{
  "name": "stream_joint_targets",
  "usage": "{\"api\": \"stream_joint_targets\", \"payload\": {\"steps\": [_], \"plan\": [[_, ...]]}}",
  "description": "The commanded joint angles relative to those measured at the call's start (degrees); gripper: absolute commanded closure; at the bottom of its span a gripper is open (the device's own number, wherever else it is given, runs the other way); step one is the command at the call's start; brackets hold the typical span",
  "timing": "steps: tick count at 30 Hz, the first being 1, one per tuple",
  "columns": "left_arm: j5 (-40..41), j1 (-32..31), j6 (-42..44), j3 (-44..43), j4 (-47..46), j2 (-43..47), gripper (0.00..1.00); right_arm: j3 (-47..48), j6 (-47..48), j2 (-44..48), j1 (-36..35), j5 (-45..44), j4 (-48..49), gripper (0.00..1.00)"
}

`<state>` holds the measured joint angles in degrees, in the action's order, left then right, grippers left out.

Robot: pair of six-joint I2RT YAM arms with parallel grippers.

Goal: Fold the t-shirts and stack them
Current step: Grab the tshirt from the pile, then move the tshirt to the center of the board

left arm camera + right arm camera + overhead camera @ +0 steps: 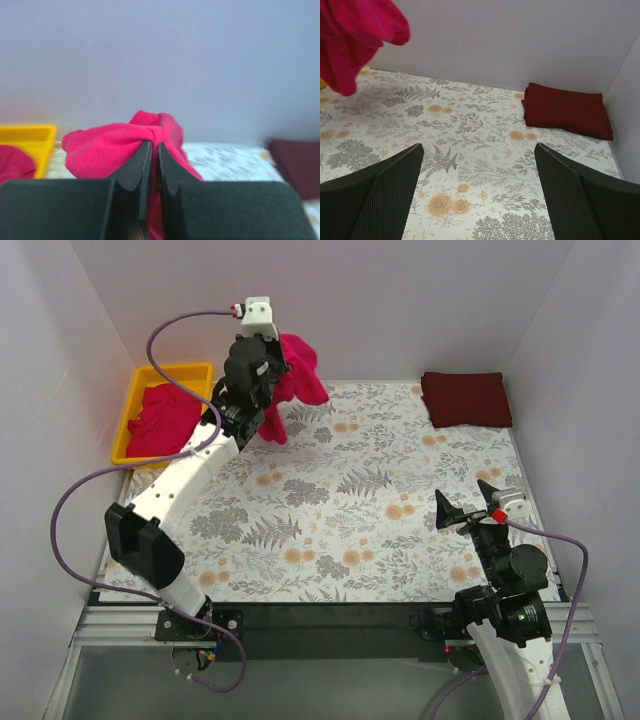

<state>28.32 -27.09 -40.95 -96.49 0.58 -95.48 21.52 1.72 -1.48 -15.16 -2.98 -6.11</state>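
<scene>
Up beside yellow tray (175,371), hanging bunched from tightly closed left gripper (155,146) — pink t-shirt (295,375), lifted probably for spreading flat. Wide open, empty, front-right: right gripper (466,503), ready to assist. Folded back-right — maroon t-shirt (466,398), likely stack base.

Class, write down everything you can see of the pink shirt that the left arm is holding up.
The pink shirt is plain, soft cloth in bright crimson-pink, bunched and unfolded. The left gripper is shut on a fold of it. It hangs in loose folds above the far left of the flowered table, near the yellow tray. Only the gripper appears to touch it.
</scene>
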Motion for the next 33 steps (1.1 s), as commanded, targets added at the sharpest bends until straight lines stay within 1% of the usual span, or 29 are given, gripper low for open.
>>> {"api": "stream_joint_targets", "payload": {"steps": [1,2,3,4,5,6,7,8,9,10,11,12,14,15,16,17,18,19,20,22,23,25,26,27,28,29,30,31,33], "plan": [[-10.5,-4.8,1.0,4.5,-2.1,7.9,1.0,0.2,0.4,0.7,-0.6,-0.8,1.6,0.02],[-12.5,-7.4,-0.2,6.1,-1.6,8.8,1.0,0.2,0.5,0.6,-0.6,-0.7,1.6,0.02],[-14.8,-8.4,-1.2,9.3,-0.9,10.6,1.0,0.3,0.3,0.6,-0.5,-0.7,1.5,0.02],[-20.4,-9.6,-2.5,11.5,0.6,11.4,0.97,0.4,0.2,0.4,-0.6,-0.5,1.6,0.02],[-24.5,-9.9,-3.9,13.6,1.3,12.3,0.9,0.7,0.2,0.1,-0.6,-0.4,1.6,0.02],[-27.6,-10.2,-6.4,15.8,1.8,14.5,0.86,0.8,0.2,-0.1,-0.6,-0.4,1.5,0.02],[-30.3,-10.4,-7.6,21.1,2.7,15.8,0.84,0.9,0.1,-0.4,-0.5,-0.2,1.3,0.02],[-31.2,-10.5,-8.5,23.5,3.4,17.3,0.79,1.1,-0.1,-0.8,-0.5,0.0,1.0,0.02],[-29.8,-10.5,-9.9,26.4,3.9,18.9,0.75,1.5,-0.5,-1.1,-0.5,0.3,0.9,0.02],[-26.1,-10.5,-10.2,31.3,5.2,23.0,0.68,1.7,-0.9,-1.5,-0.6,1.7,0.8,0.02],[-22.5,-10.5,-10.5,34.2,5.7,25.1,0.63,1.9,-0.9,-2.6,-0.6,2.5,0.3,0.02],[-13.0,-10.5,-12.6,36.3,6.5,27.1,0.51,2.4,-0.9,-3.2,-0.6,4.1,0.2,0.02],[-3.5,-10.3,-15.6,40.5,13.7,33.9,0.38,3.2,-3.0,-5.9,-0.6,7.1,-0.1,0.02],[-3.6,-10.3,-15.7,41.0,13.7,34.0,0.36,3.2,-3.0,-7.2,-0.6,7.1,-0.4,0.02],[-4.1,-10.3,-18.3,41.4,18.4,35.0,0.33,4.4,-4.9,-8.6,-0.6,8.3,-0.6,0.02],[-5.3,-10.3,-20.1,42.3,20.5,36.6,0.29,4.9,-5.5,-11.9,-0.6,9.9,-0.7,0.02],[-8.6,-10.3,-21.7,43.0,22.1,37.1,0.22,5.5,-5.6,-13.7,-0.5,11.7,-0.7,0.02],[-10.8,-10.3,-24.7,43.8,23.9,37.6,0.2,6.7,-6.2,-15.6,-0.5,13.7,-0.7,0.02],[-12.7,-10.3,-26.0,46.3,24.2,38.0,0.18,7.2,-9.8,-20.4,-0.6,12.9,-0.7,0.02],[-17.3,-10.3,-28.2,48.6,23.8,37.8,0.17,8.9,-11.7,-26.0,-0.5,12.5,-2.1,0.02],[-18.3,-10.3,-30.0,49.6,23.5,37.6,0.17,11.5,-13.1,-32.3,-0.6,12.5,-2.8,0.02],[-21.2,-10.3,-30.2,51.3,23.0,35.8,0.16,14.7,-15.0,-39.0,-0.5,10.3,-5.8,0.02],[-21.6,-10.3,-30.2,51.6,23.0,35.2,0.16,17.9,-16.3,-45.3,-0.6,9.2,-6.5,0.02],[-21.7,-10.3,-30.3,51.7,23.0,33.4,0.16,19.3,-17.1,-48.3,-0.5,8.4,-7.1,0.02],[-22.1,-10.3,-30.5,52.2,22.7,32.7,0.16,20.7,-17.3,-51.1,-0.5,6.1,-7.4,0.03],[-23.6,-10.3,-30.4,52.5,22.5,31.8,0.16,23.0,-17.4,-56.3,-0.3,4.6,-7.5,0.06],[-24.2,-10.3,-30.6,52.8,22.1,31.1,0.16,24.1,-17.4,-58.7,0.1,3.3,-7.5,0.09],[-24.6,-10.3,-30.9,53.6,21.1,29.4,0.16,25.1,-17.4,-63.3,0.7,0.2,-7.2,0.13],[-25.8,-10.3,-31.8,54.1,19.9,28.0,0.16,27.8,-17.8,-67.7,2.7,-1.6,-7.0,0.17]]}}
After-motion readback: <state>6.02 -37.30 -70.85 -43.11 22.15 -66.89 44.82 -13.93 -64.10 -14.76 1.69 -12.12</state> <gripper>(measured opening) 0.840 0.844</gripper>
